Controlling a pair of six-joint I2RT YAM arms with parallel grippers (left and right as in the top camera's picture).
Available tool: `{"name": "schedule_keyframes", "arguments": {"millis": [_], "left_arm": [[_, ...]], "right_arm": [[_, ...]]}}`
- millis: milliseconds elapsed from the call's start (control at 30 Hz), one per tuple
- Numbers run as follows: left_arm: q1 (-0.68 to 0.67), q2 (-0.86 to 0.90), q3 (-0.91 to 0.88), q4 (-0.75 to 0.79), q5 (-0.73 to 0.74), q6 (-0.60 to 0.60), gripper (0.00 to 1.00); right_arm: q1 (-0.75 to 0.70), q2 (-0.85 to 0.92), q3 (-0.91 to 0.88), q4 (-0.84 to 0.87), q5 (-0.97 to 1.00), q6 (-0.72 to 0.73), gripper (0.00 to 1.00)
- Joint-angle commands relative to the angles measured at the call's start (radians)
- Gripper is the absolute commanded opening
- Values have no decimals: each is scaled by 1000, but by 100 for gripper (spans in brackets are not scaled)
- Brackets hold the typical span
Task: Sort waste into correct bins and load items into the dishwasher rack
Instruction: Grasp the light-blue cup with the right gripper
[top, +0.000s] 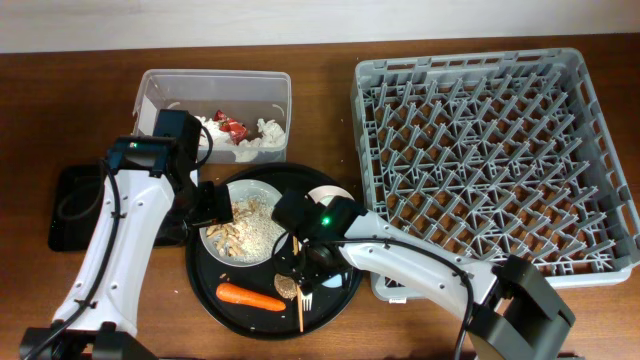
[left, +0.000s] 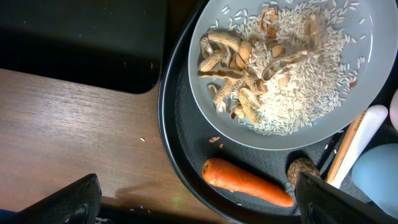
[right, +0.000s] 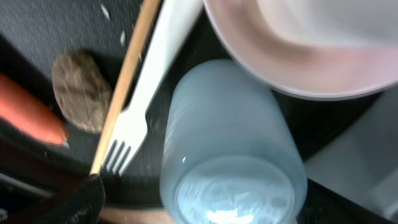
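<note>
Left gripper (left: 202, 200) hangs wide open over the scrap-heaped plate (left: 292, 142) on the round black tray (left: 189, 149), right gripper (top: 298, 265) hovers close over the pale blue cup (right: 230, 143) beside the fork (right: 140, 106), also wide open.

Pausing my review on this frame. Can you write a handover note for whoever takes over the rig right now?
Left gripper: open, hovering over the plate edge on the round tray.
Right gripper: close over the pale blue cup; open.
Done: tissues and red wrapper in the clear tub.
Left: food scraps on the plate, carrot and brown lump to bin; plate, bowl, cup and fork to the rack, which holds no dishes.
</note>
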Motion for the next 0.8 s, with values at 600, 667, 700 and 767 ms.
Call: {"name": "schedule_keyframes", "arguments": {"millis": [600, 667, 700, 767], "left_arm": [[5, -11, -3, 3, -14, -13, 99], [5, -11, -3, 3, -15, -13, 99], [5, -11, -3, 3, -14, -13, 99], [5, -11, -3, 5, -14, -13, 99]], "right_arm": [[3, -8, -33, 80, 79, 159, 63], [2, -47, -11, 56, 97, 159, 60], [2, -69, 7, 31, 121, 159, 60], [-3, -132, 60, -35, 175, 159, 60]]}}
